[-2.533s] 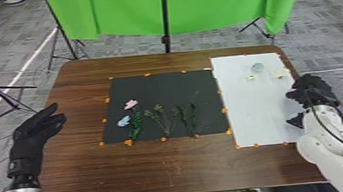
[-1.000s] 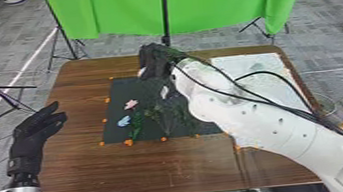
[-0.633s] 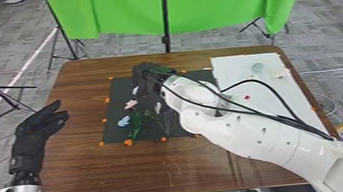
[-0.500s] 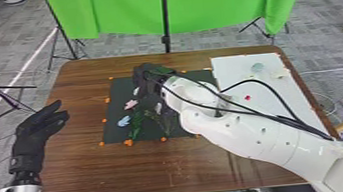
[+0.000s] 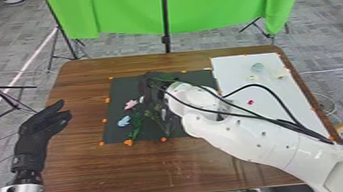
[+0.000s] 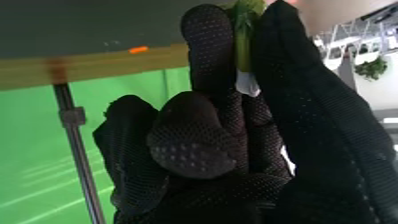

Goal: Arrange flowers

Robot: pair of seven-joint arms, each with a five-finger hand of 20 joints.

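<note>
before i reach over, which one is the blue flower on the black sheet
On the brown table, find the black sheet. Near its left edge, in the half closer to the robot, lies the small pale blue flower. Unlike the pink flower just beyond it, this one is blue.

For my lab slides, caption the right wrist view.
Black-gloved right hand pinching a green stem with a white end, a green curtain in the background.
</note>
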